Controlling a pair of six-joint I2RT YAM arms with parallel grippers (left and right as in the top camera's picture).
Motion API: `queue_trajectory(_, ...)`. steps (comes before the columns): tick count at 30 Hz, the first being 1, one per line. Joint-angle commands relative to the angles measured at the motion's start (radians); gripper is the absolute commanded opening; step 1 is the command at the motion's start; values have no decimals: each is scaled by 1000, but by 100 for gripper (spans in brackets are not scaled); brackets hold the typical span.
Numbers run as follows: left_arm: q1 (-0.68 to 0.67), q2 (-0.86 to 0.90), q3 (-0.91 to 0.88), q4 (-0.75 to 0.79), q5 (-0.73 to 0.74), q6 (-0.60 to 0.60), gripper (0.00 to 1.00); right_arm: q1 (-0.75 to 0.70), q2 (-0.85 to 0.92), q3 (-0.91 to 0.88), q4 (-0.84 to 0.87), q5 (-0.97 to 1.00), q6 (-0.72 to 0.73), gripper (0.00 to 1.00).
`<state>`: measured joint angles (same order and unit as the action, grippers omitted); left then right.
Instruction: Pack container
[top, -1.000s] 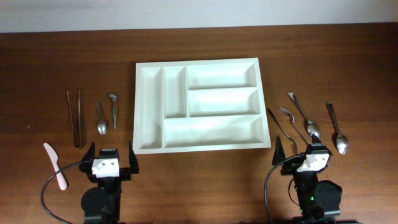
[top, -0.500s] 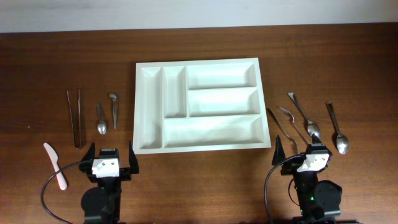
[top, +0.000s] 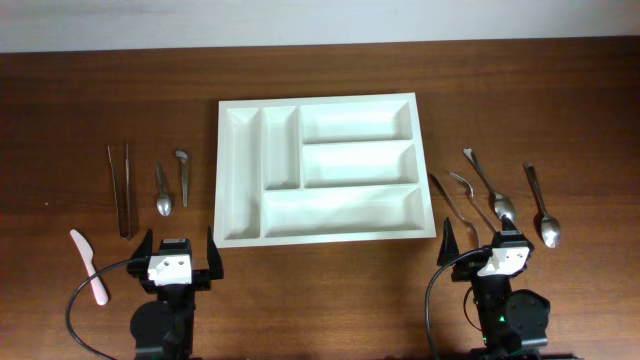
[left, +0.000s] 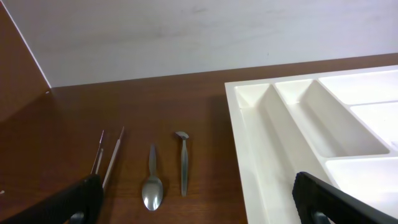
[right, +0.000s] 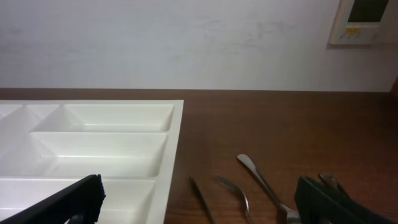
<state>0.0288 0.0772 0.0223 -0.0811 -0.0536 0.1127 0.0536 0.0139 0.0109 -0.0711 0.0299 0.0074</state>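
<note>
The container (top: 300, 150) is a large white rectangular plastic cutlery tray. It lies flat and open side up in the middle of the table (top: 100, 80), its long sides roughly parallel to the table's far edge. Two narrow upright compartments sit toward the tray's left end, with three long horizontal ones beside them. All five compartments are empty.

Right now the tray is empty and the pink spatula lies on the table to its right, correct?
Not quite. The overhead view shows the pink spatula lying on the table to the left of the tray, not the right. The tray is empty, as you said.
</note>
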Motion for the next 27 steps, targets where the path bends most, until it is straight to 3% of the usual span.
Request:
queue_trajectory(1,5,-9,-13,3,-3,17,99,-5,-10,-5,-7,16,9,99)
queue_trajectory(27,5,-9,-13,3,-3,17,99,-3,-10,-5,20,5,20,99)
